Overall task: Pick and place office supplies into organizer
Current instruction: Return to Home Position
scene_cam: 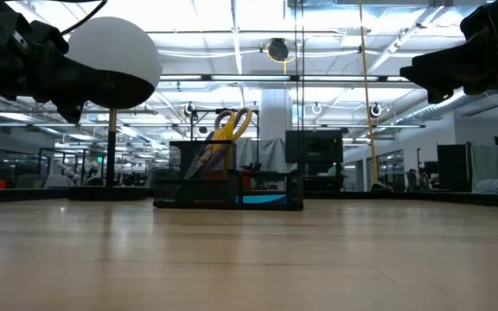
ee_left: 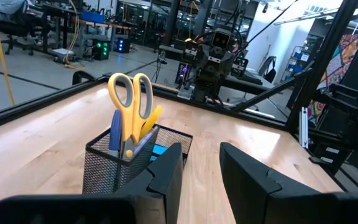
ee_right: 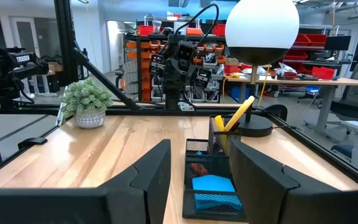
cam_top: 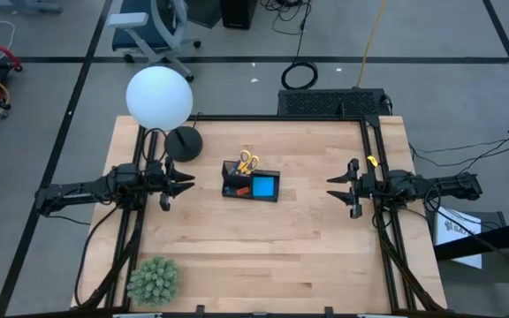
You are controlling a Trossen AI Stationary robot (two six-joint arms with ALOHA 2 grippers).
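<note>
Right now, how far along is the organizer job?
Looks done: scissors and pens stand in the organizer's tall section, and the blue pad and a small red piece lie in its tray. In hand: nothing. The left gripper and right gripper are open and empty, one on either side of it. Left: I see no supplies loose on the table, so probably only homing the arms.

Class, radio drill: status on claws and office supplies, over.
Left claw open, empty, beside lamp base. Right claw open, empty, right of organizer. Scissors, blue note pad inside organizer. Nothing blocking.
</note>
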